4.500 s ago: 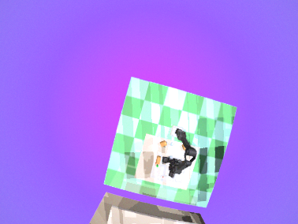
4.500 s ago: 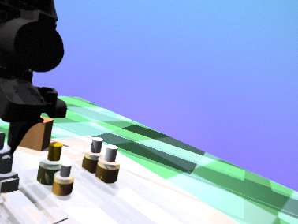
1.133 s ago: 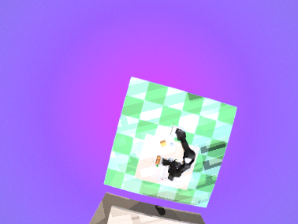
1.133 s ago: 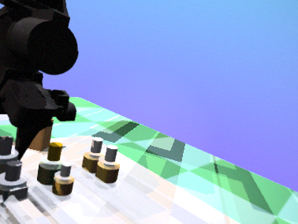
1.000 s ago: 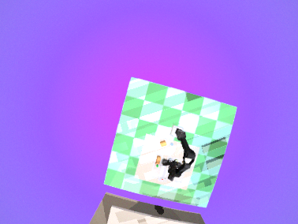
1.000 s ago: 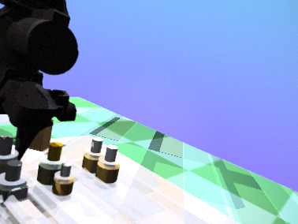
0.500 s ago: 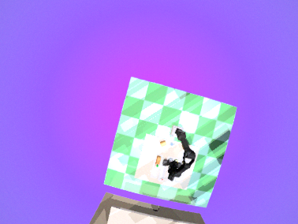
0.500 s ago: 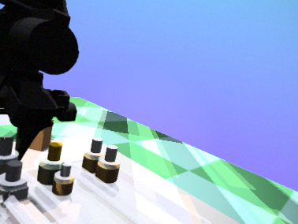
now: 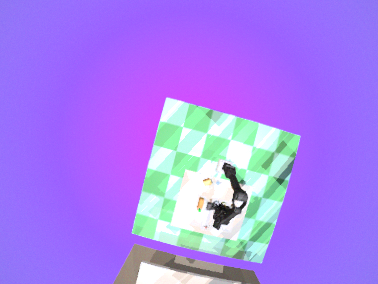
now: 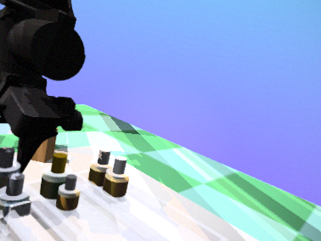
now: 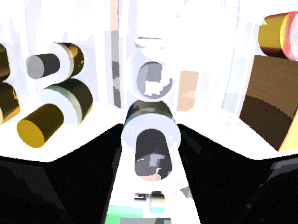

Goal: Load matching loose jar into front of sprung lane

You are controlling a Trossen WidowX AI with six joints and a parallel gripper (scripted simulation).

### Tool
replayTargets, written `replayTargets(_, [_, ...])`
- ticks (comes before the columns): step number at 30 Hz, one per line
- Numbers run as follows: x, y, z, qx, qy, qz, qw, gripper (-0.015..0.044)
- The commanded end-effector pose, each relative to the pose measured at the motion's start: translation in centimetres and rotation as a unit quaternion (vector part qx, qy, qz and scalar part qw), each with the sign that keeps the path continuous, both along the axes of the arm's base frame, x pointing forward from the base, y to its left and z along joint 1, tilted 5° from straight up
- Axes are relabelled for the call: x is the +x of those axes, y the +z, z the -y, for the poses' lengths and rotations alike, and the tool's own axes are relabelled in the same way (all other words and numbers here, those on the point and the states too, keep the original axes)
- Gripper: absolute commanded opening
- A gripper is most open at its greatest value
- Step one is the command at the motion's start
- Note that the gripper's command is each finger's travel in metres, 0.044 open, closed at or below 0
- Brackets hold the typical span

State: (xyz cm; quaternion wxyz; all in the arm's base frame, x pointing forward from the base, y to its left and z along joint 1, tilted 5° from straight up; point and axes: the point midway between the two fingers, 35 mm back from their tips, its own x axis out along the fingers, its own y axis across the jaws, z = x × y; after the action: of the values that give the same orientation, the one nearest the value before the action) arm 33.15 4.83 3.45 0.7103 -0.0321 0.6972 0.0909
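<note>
My gripper (image 11: 150,129) is shut on a jar (image 11: 153,142) (image 10: 6,157) with a dark body, white shoulder and dark grey cap. The held jar is upright. A like jar (image 11: 150,80) (image 10: 15,184), pale and grey-capped, stands just beyond it in the wrist view, in line with it between clear lane walls. The two jars overlap in the wrist view; whether they touch is hard to tell. Glare washes out the pusher plate behind the lane jar. The front stop and the held jar's base are hidden, so its height above the lane floor cannot be told.
Left of the held jar in the wrist view are a yellow-capped dark green jar (image 11: 45,120) (image 10: 59,163) and a grey-capped amber jar (image 11: 55,62) (image 10: 68,199). Two amber jars (image 10: 102,173) (image 10: 115,184) stand farther off. A brown block (image 11: 270,95) (image 10: 44,150) is on the right.
</note>
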Motion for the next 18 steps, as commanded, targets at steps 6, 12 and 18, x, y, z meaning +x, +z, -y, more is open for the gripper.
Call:
replayTargets(6, [0.93, 0.34, -0.11, 0.002, -0.003, 0.015, 1.000, 0.0000])
replayTargets(12, [1.01, 0.35, -0.12, 0.002, -0.003, 0.015, 1.000, 0.0000])
replayTargets(18, [1.08, 0.35, -0.14, 0.002, -0.003, 0.015, 1.000, 0.0000])
